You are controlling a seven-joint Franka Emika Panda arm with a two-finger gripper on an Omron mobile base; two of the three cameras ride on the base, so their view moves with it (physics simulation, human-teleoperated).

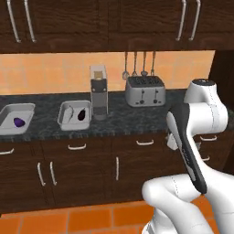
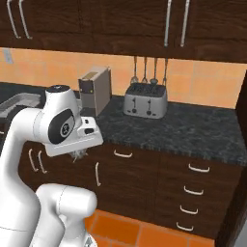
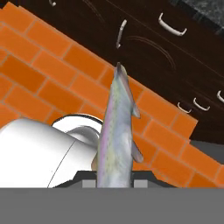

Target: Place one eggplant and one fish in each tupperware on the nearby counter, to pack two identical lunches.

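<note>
A silvery-grey fish [image 3: 115, 131] hangs in my gripper [image 3: 114, 180], which is shut on its lower end, over the orange floor in front of the cabinets. The fish's tip also pokes out under the hand [image 2: 77, 155]. On the counter [image 1: 128, 119], the left tupperware [image 1: 6, 123] holds a violet eggplant [image 1: 18, 122]. The second tupperware [image 1: 64, 122] holds a near-black eggplant [image 1: 82, 114] and a pale silvery shape [image 1: 68, 114] that looks like a fish. My hand is well to the right of both containers and below the counter's edge.
A tall brushed-metal appliance [image 1: 98, 91] stands just right of the second tupperware. A silver toaster [image 1: 145, 90] sits further right under hanging utensils [image 1: 139, 64]. Dark cabinets with silver handles [image 1: 145, 142] run below the counter, over orange floor tiles [image 1: 68, 219].
</note>
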